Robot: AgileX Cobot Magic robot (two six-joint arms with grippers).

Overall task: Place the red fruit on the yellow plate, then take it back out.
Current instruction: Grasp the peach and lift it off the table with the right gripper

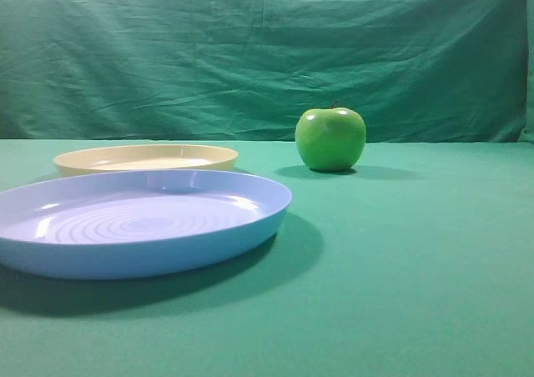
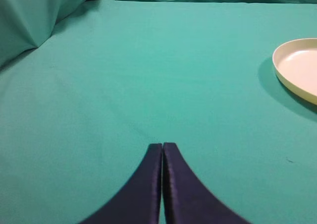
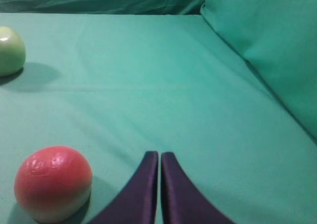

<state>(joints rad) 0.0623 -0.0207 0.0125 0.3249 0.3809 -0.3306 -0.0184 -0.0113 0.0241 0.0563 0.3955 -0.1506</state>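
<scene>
Nothing of the job looks done yet. The red fruit [image 3: 53, 183] is sitting on the green cloth [image 3: 163, 95], just beside the right gripper [image 3: 159, 157] and a little to its left in the right wrist view. It is not showing in the high view at all. The yellow plate [image 1: 146, 157] is lying bare, with no fruit in it, right behind the blue plate [image 1: 133, 223]. So picking up, putting down and taking back out are all still waiting.

The right gripper is pinched tight with nothing in it. The left gripper [image 2: 162, 147] is pinched tight too, holding nothing, with the yellow plate off to its right.

The fruit is looking round and smooth, red all over, with a little shine. The green apple [image 1: 330, 138] is standing well apart from it.
</scene>
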